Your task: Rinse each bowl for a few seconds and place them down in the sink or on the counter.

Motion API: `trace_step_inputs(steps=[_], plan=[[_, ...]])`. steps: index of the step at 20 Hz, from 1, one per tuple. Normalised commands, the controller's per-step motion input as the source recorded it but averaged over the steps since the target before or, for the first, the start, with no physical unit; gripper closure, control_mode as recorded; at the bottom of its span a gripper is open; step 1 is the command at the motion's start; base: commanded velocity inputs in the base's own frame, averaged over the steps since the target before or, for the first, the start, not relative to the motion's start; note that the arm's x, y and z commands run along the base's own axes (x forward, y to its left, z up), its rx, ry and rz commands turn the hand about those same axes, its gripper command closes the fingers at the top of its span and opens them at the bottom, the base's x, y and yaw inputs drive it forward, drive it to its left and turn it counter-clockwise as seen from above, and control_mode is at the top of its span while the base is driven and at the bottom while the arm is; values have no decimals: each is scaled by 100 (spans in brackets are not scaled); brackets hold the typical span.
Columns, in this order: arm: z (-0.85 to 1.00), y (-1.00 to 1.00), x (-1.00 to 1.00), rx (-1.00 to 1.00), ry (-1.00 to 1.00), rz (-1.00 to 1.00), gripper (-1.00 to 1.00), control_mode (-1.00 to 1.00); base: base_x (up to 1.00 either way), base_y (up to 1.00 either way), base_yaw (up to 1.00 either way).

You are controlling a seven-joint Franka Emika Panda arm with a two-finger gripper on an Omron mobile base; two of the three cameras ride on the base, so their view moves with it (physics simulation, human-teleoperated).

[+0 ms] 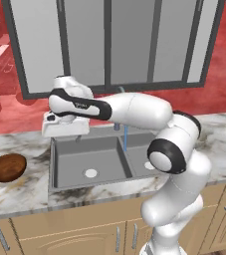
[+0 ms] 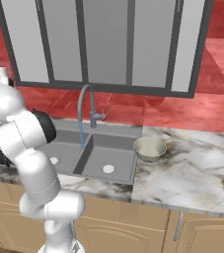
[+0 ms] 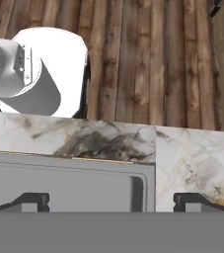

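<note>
The dark reddish-brown bowl (image 1: 6,167) sits upright on the counter (image 1: 20,191) left of the sink (image 1: 104,154). On the counter (image 2: 192,168) to the sink's right stands the pale greenish-beige bowl (image 2: 149,148). My gripper (image 1: 64,135) hovers over the sink's back left corner, to the right of the brown bowl and higher, apart from it. In the hand view my gripper (image 3: 111,200) is open, its fingertips (image 3: 32,200) wide apart with nothing between them, above the sink (image 3: 59,188) rim and the marble counter (image 3: 192,158).
A thin blue stream of water (image 1: 125,138) falls from the curved faucet (image 2: 86,106) near the divider between the basins. A window sits behind the sink. My own arm (image 1: 134,109) reaches across the sink. Wooden floor (image 3: 133,59) lies beyond the counter's front edge.
</note>
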Motion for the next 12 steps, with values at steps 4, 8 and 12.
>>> trace_step_inputs(steps=[4, 8, 12], plan=[[-20, 37, 7, 0, 0, 2, -100, -100, 0, 0, 0], [-19, 34, 5, 0, 0, 2, -100, -100, 0, 0, 0], [-12, 30, 6, 0, 0, 2, -100, -100, 0, 0, 0]])
